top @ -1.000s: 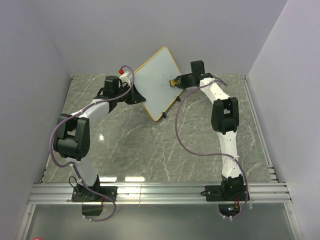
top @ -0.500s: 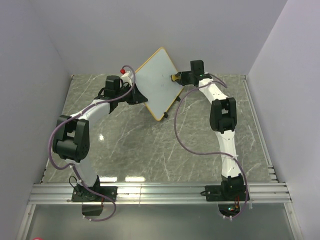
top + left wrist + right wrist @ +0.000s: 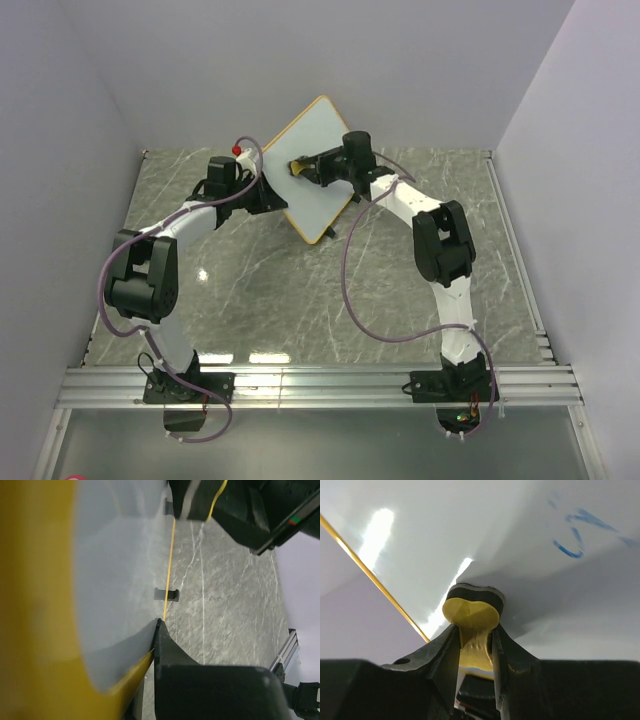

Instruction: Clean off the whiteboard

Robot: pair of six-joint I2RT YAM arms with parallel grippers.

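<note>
The whiteboard (image 3: 318, 130) stands tilted at the back of the worktop (image 3: 300, 290); you see the left fingers (image 3: 172, 655) clamped on its yellow rim and the right fingers (image 3: 445, 655) gripping a yellow eraser (image 3: 470, 617) pressed against its face.

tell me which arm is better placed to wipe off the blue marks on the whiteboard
Right. The right fingers are shut on the yellow eraser, its pad against the whiteboard face, with the blue scribbles close by. The left fingers clamp the board's edge, holding it tilted up.
</note>
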